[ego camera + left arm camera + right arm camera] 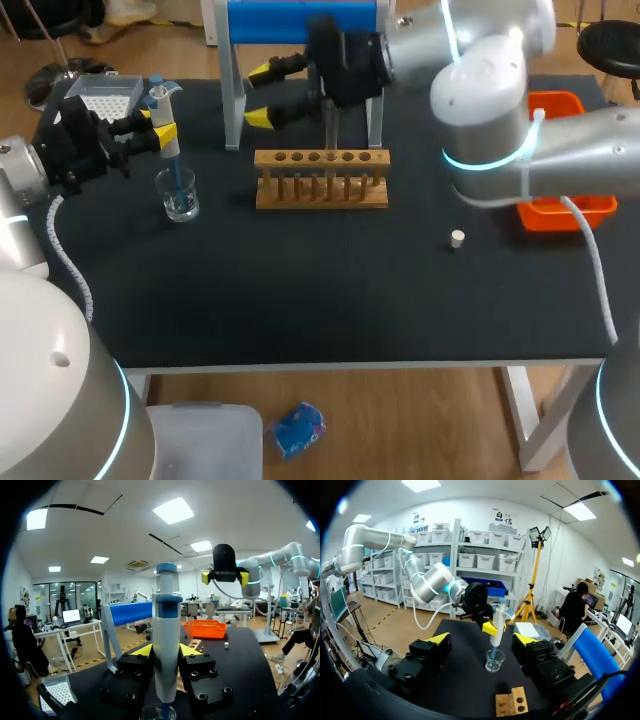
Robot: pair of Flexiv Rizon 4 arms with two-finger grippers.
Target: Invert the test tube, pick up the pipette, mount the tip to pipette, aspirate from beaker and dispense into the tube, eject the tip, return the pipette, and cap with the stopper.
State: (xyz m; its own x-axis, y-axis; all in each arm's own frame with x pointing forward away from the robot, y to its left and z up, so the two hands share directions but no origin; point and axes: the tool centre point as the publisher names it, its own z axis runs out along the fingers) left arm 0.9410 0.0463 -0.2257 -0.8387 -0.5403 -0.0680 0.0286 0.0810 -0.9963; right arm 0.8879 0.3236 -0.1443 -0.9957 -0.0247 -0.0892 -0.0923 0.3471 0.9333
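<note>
At the surface's [320, 300] far left, the pipette [168, 120] is clamped upright in the left fingers [142, 651], tip in the beaker [180, 197]; the right fingers [258, 118] are spread empty.

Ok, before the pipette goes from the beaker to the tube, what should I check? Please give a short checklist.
1. Pipette clamped by left fingers: ok.
2. Tip inside beaker: ok.
3. Liquid drawn into tip: cannot tell.
4. Tube standing in rack: seems ok; open end up: cannot tell.
5. Way over rack free: probably not ok, the open right fingers hang above it.
6. Stopper lying free: ok.
</note>
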